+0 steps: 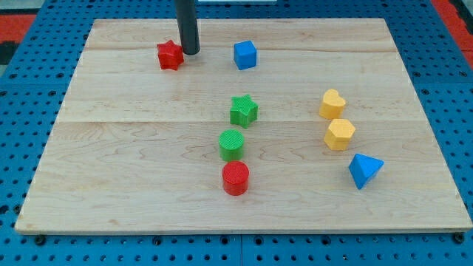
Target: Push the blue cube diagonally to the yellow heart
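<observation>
the rod, which carries no claw, should bring its tip (191, 53), now just beside the red star (170, 55), to the upper-left of the blue cube (244, 55) and push toward the yellow heart (332, 103).

Bare board lies between blue cube (244, 55) and yellow heart (332, 103).

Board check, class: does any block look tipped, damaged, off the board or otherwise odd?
Nothing stands out. All eight blocks sit whole on the board. My tip is beside the red star, left of the blue cube. The yellow heart lies toward the view's right, just above the yellow hexagon.
</observation>
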